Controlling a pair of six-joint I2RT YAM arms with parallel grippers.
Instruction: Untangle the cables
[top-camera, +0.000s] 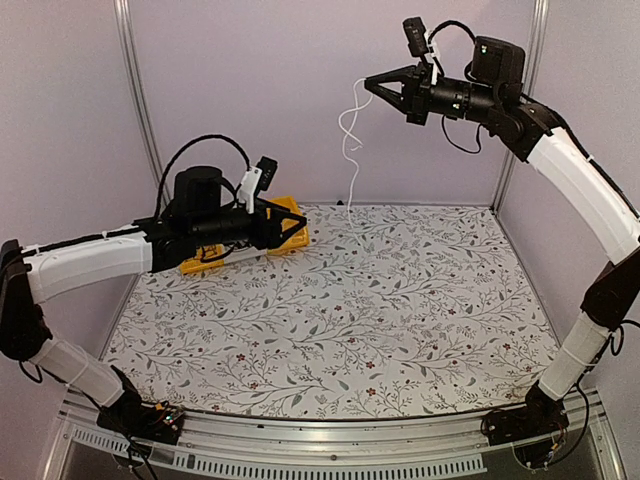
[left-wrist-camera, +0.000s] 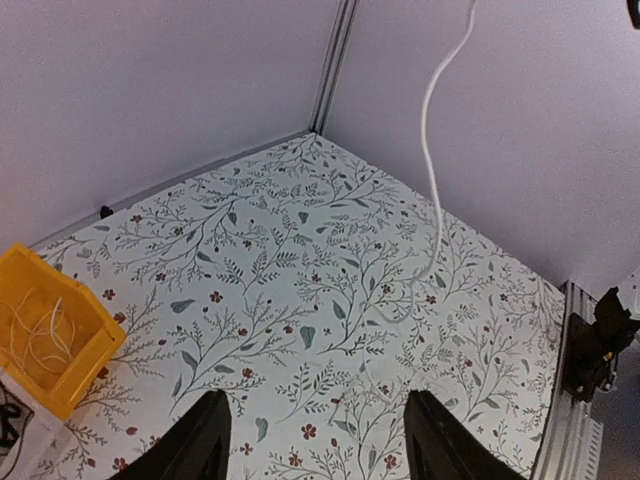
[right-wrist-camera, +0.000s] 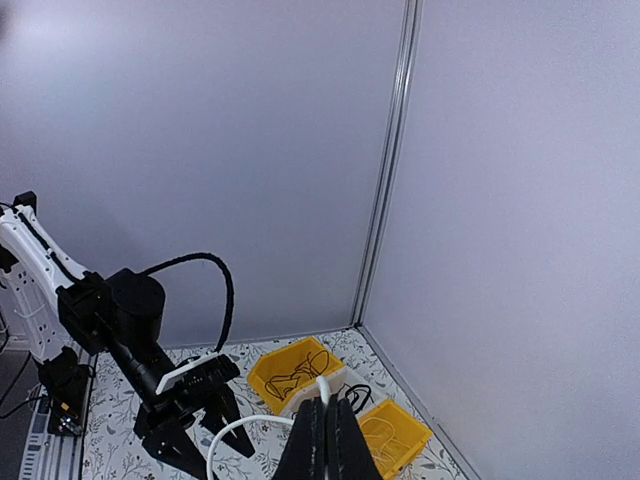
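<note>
Where the white cable (top-camera: 350, 150) hung: from high at 12 o'clock down to the table's (top-camera: 400, 320) far edge.
Cable axis: near vertical and wavy, with the top end up at the gripper and the lower end on the table.
Right gripper (top-camera: 370, 84): pinched tight on the cable's top end.
Left gripper (left-wrist-camera: 318, 400): jaws wide apart, holding nothing, at 10 o'clock.
Yellow bin (right-wrist-camera: 262, 372): at 10 o'clock, held black cords.
Second yellow bin (left-wrist-camera: 95, 352): held thin pale cords.

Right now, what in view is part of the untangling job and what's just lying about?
Job: white cable, held aloft by the shut right gripper; cables in the yellow bins; left gripper, open.
Lying about: the bins themselves; floral table cover.
</note>
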